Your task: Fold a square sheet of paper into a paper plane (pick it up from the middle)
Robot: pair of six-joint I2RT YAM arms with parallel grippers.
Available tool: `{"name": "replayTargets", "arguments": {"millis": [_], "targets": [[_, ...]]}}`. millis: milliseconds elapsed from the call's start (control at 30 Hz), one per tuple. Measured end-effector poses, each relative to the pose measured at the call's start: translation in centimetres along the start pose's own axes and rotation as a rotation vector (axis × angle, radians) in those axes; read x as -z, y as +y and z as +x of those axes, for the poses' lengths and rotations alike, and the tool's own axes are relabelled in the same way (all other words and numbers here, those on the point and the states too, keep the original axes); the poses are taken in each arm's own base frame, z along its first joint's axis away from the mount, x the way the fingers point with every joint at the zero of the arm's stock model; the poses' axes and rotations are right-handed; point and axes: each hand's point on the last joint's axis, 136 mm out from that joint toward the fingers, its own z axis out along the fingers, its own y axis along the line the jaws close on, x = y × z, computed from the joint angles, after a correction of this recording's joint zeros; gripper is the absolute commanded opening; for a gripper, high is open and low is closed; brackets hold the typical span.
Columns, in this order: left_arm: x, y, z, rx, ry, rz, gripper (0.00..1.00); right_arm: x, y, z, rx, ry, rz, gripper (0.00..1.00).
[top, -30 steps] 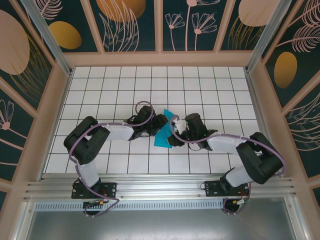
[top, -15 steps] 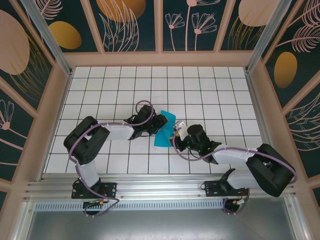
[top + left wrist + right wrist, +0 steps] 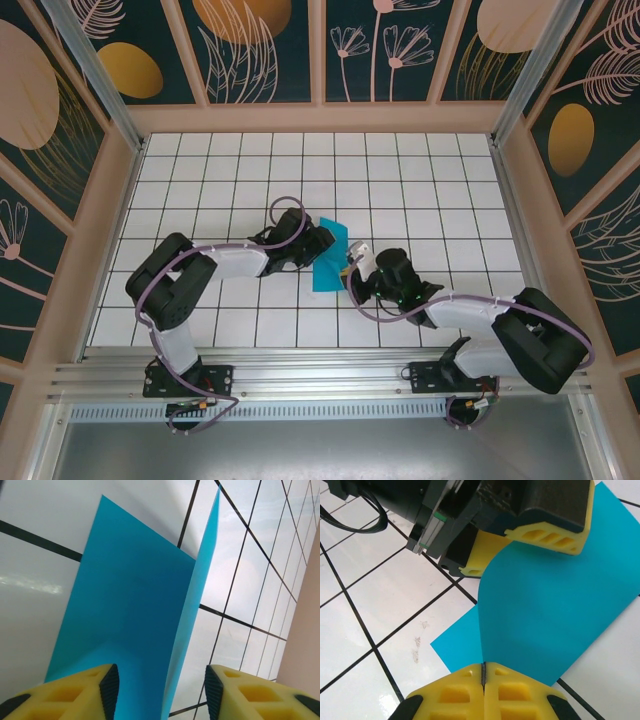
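Left fingers: the yellow-padded left fingers [image 3: 322,246] stand about half apart, straddling a raised fold of the thin teal-blue sheet of paper [image 3: 330,264]. In the left wrist view the fold rises nearer the right-hand pad. Whether either pad touches it cannot be told.
Right fingers: the right fingers [image 3: 484,676] are pressed together, pinching the sheet's edge in their seam.
Paper: it is partly folded and sits at the centre of the top view between the two arms. One part lies flat on the white tiled surface [image 3: 420,180] and another curves up off it.
Change: a second ago the right fingers sat at about the same spot in the top view, at the sheet's lower right edge. They are still there, with the forearm now stretched lower in the frame. The left arm and the sheet are almost where they were.
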Motion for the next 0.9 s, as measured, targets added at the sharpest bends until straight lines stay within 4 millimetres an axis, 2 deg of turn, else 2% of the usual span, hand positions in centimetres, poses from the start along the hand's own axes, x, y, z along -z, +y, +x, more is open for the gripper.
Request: {"name": "replayTargets", "arguments": {"millis": [367,600,767,900], "targets": [[2.8,-1.7,-1.0,-0.056,-0.065,0.033,0.61,-0.5,-0.8,1.3,-0.171,0.058,-0.087,0.00],[2.6,-1.5,-0.1,-0.052,-0.015,0.040,0.63,-0.5,-0.6,1.1,-0.165,0.053,-0.103,0.00],[1.7,-0.1,0.4,-0.016,0.006,0.009,0.67,-0.5,-0.6,1.0,-0.160,0.050,-0.104,0.00],[1.1,0.3,0.6,0.011,0.018,0.002,0.67,-0.5,-0.6,1.0,-0.160,0.050,-0.104,0.00]]}}
